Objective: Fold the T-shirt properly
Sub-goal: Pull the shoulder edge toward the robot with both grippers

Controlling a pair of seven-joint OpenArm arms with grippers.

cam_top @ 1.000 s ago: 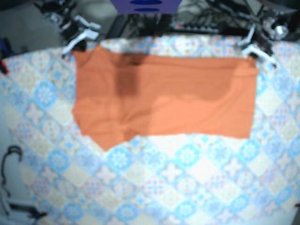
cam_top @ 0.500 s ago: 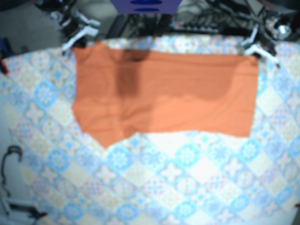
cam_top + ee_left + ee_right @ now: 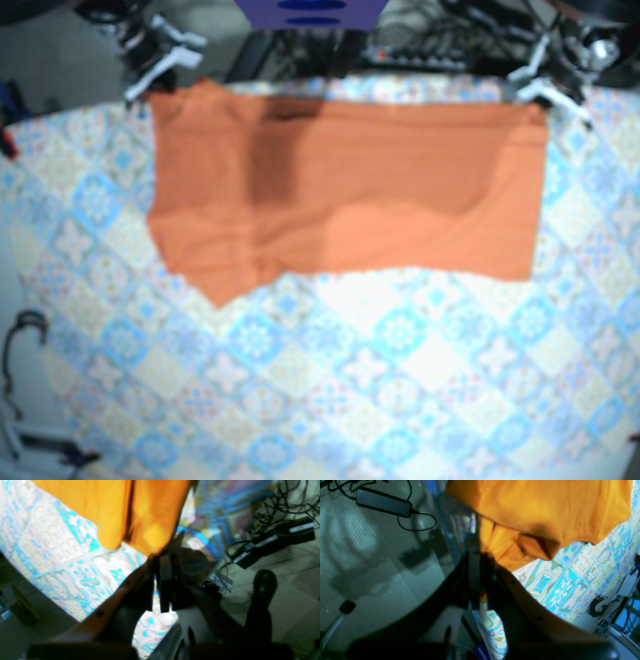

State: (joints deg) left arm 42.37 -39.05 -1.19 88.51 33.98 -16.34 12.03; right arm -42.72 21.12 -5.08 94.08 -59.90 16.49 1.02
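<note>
Now the left hand [image 3: 538,92] is pinched tight on one far corner of the orange T-shirt [image 3: 340,190], and the right hand [image 3: 160,70] is clamped likewise on the other. The shirt stretches between them and spreads flat over the patterned counter [image 3: 400,380].

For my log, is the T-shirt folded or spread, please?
Folded: the T-shirt forms a wide band, two layers visible at its corners.

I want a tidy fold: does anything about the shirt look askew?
Yes. The T-shirt has an uneven near edge: on the base view's left, a pointed flap juts past the rest.
</note>
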